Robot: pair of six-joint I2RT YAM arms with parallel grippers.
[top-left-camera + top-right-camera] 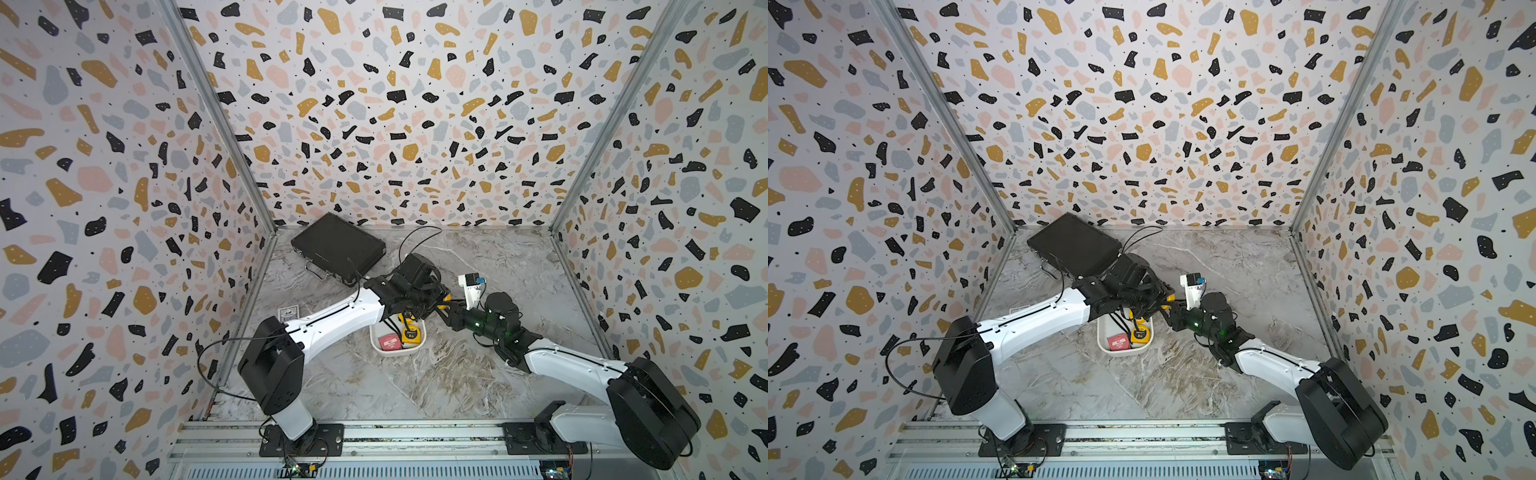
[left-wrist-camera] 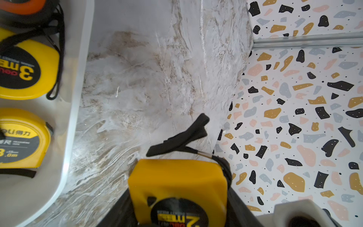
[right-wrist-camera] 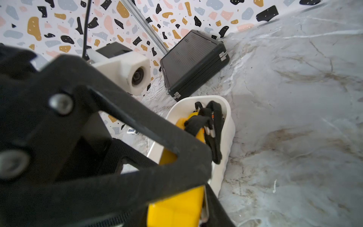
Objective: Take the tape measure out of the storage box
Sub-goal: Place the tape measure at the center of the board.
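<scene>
L hand [image 2: 178, 216] grips yellow tape measure [image 2: 176, 180] outside storage box [image 2: 76, 110]; R hand [image 3: 176, 216] clamped on it too.

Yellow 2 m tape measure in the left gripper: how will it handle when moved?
Case of the tape measure looks hard and glossy: probably rigid, maybe slippery in the left gripper. Its black strap looks limp cloth, likely to swing and perhaps catch the storage box rim.
</scene>
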